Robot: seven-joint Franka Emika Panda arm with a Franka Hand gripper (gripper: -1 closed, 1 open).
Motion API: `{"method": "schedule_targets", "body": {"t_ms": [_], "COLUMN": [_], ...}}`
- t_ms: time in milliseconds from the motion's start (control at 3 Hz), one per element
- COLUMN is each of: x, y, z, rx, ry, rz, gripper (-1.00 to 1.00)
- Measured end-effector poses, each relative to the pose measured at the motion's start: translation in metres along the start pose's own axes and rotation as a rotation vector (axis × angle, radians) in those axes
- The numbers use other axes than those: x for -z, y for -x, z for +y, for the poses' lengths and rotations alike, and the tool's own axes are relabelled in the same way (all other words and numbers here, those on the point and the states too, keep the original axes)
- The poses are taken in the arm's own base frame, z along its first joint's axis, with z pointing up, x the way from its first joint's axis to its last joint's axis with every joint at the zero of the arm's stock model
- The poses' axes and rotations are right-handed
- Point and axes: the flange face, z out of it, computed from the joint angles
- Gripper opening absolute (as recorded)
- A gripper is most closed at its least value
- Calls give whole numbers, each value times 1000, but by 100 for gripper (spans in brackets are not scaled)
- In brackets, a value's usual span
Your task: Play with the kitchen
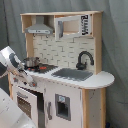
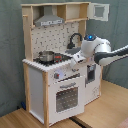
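The kitchen (image 1: 67,97) is a tall white and light-wood toy with a tile-patterned back, a grey hood (image 1: 39,27), a black faucet (image 1: 84,59) and a grey sink (image 1: 72,74). A small metal pot (image 2: 46,56) sits on the stovetop (image 2: 56,58) beside a red burner. Below are knobs (image 2: 58,76) and a windowed oven door (image 2: 65,97). In the second exterior view my white arm reaches in from the right, and the gripper (image 2: 75,60) hangs at the counter's front edge, right of the stovetop. In the first exterior view the gripper (image 1: 31,83) is low at the left, by the counter front.
A grey curtain (image 2: 10,60) hangs behind the kitchen (image 2: 37,90). It stands on a wooden surface (image 2: 107,107). An upper cabinet door (image 2: 100,11) with a window stands open at the top. A white part of the robot (image 1: 10,115) fills the first exterior view's bottom left.
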Motion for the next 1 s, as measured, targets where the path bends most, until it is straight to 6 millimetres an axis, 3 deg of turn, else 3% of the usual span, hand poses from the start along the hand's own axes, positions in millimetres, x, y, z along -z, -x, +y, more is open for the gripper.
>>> {"method": "schedule_targets", "body": {"t_ms": [333,667,1000], "x": [-15,-16,-29], "y": [8,8,7], "z": [2,2,3], "rx": [22,23,32], "ry": [-22,-24,-29], "rz": [8,9,19], "gripper": [100,-100,-100]}}
